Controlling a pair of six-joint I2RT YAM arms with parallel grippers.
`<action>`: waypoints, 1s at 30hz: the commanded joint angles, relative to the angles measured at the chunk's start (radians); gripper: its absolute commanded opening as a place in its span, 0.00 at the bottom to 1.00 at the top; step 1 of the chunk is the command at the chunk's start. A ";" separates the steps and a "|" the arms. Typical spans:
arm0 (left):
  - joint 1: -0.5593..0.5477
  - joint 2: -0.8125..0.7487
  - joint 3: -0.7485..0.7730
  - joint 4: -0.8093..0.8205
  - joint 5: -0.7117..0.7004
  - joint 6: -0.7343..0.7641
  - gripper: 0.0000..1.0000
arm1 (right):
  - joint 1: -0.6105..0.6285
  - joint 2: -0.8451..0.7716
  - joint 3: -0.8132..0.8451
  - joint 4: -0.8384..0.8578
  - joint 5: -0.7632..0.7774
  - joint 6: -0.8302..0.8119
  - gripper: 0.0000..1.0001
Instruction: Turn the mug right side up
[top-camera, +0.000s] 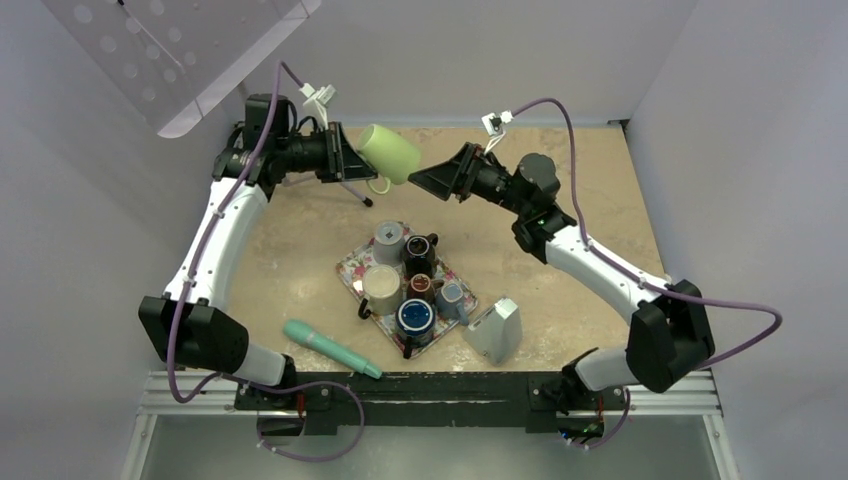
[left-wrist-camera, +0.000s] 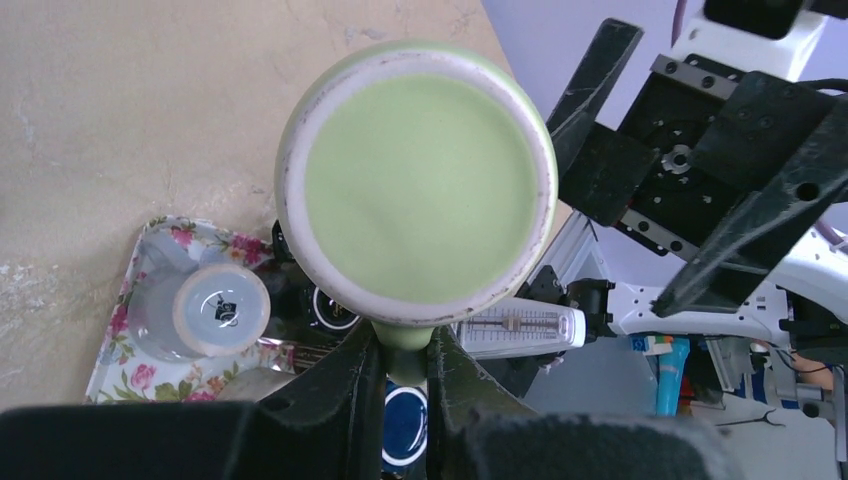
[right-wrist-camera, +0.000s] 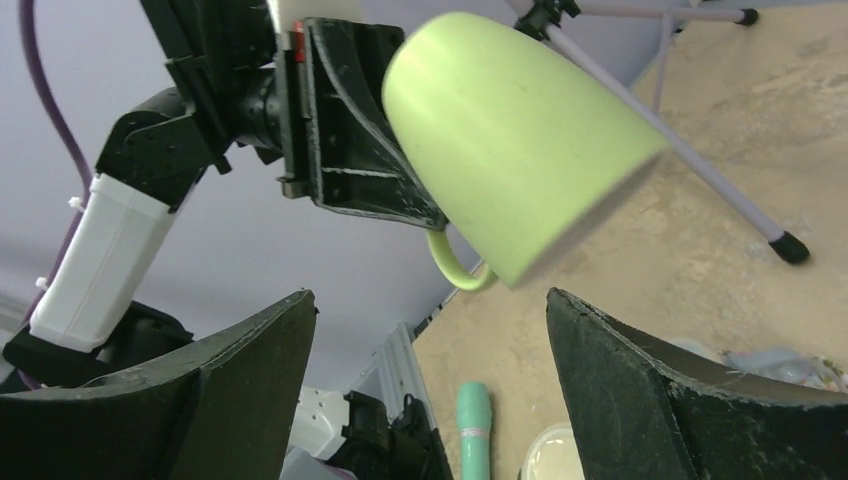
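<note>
Two fingers (left-wrist-camera: 352, 385) of the left end effector (left-wrist-camera: 404, 352) pinch the mug (left-wrist-camera: 417, 185) handle.

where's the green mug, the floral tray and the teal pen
green mug (top-camera: 392, 152), top external view, on its side wall
floral tray (top-camera: 349, 268), top external view, on the bare left corner
teal pen (top-camera: 328, 347), top external view, on the middle of its barrel

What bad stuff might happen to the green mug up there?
The left gripper holds the green mug only by its thin handle, up in the air, so it might slip or swing and fall on the table. The open right gripper is close and might bump it loose.
</note>
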 joint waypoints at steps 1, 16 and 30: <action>-0.008 -0.035 0.070 0.090 0.066 -0.033 0.00 | -0.010 -0.021 -0.038 -0.032 0.055 0.002 0.91; -0.106 -0.044 -0.042 0.167 0.109 -0.102 0.00 | -0.025 0.114 0.038 0.500 -0.039 0.248 0.21; -0.091 -0.007 0.125 -0.256 -0.335 0.503 1.00 | -0.419 0.056 0.441 -1.032 0.688 -0.763 0.00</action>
